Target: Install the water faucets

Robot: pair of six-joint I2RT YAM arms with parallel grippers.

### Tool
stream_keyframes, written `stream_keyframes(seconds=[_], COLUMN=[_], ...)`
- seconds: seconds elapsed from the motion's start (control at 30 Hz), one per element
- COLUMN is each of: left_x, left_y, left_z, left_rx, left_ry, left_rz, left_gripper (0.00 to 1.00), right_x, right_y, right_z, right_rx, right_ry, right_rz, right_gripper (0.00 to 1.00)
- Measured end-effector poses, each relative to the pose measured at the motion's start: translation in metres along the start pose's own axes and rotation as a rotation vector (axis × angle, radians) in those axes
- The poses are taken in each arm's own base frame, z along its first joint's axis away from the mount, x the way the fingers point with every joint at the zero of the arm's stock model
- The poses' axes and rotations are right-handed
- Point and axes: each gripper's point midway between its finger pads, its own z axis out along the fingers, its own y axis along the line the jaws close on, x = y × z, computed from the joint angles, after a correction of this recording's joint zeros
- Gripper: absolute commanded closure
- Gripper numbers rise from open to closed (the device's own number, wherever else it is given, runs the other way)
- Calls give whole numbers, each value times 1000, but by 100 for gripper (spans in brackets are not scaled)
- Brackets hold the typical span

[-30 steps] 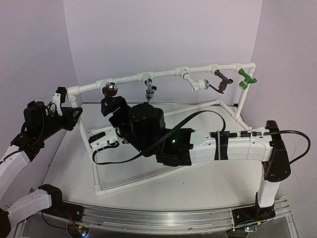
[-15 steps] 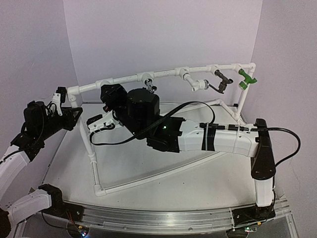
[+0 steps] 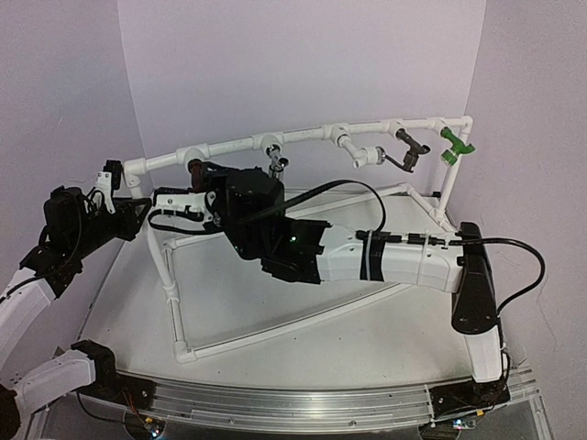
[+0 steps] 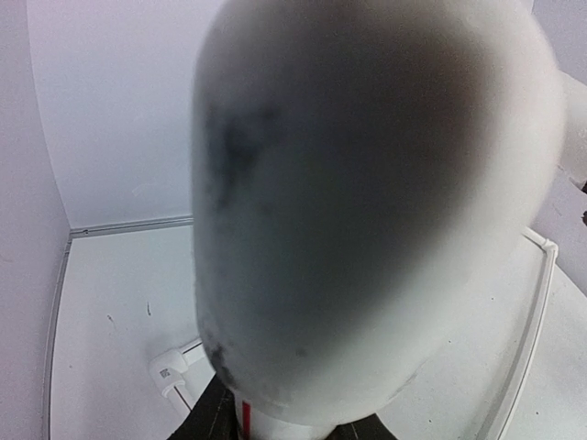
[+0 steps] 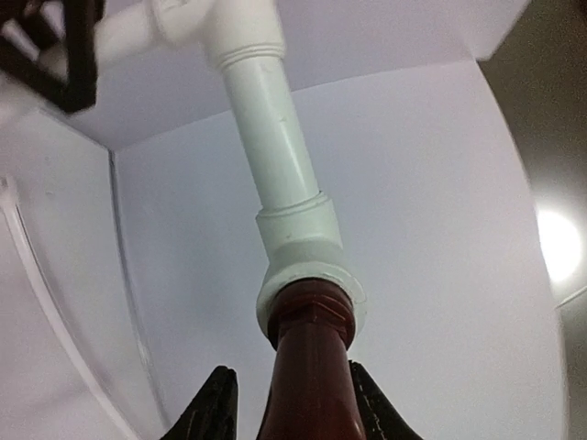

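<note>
Right gripper (image 5: 289,403) straddles dark brown faucet (image 5: 310,367) seated in white fitting (image 5: 307,266); slim gap beside one finger, not clamped. Left gripper (image 3: 112,179) clenched on PVC pipe frame (image 3: 229,147).

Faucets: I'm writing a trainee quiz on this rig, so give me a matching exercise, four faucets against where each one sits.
1. green faucet
2. white faucet
3. brown faucet
4. chrome faucet

a. between the fingers of the right gripper
b. right end of the top pipe
c. second from the left
d. middle of the five

Pairs: 1-b, 2-d, 3-a, 4-c
</note>
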Motion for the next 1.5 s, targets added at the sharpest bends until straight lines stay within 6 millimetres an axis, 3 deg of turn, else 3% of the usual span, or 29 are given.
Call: stream_keyframes(seconds=[0.2,0.37,0.43,0.6,0.67,0.73,0.93,1.07,1.2,1.33,1.5], left_x=[-3,-2,-1,0,0,0,0,0,0,0,0], left_y=[10,7,3,-4,-3,-3,-4,-4,-4,-4,-4], left_z=[2,2,1,1,0,0,0,0,0,0,0], left_rx=[-46,-32,-11,18,16,17,17,18,18,18,18], left_ry=[-14,-7,-3,2,3,2,2,2,3,3,2], left_rz=[-7,-6,-3,-2,3,6,7,7,7,7,7], left_gripper=[98,98,98,98,98,98,98,98,98,98,98], right_x=[-6,-11,-14,-22,-25,-29,-45,-53,-48,-38,-31], right_y=[6,16,17,17,22,21,-7,-20,-28,-34,-36], right_z=[12,8,4,-1,-7,-17,-53,-66,-59,-47,-39], right_rx=[34,21,3,-56,-122,-175,-149,-88,-7,84,132], right_ry=[34,-46,-97,-186,-202,-222,-259,-248,-191,-132,-104], right_rz=[611,1178,1357,1557,1616,1592,1324,1225,1221,1268,1365], right_gripper=[100,100,96,33,18,12,17,30,41,59,68])
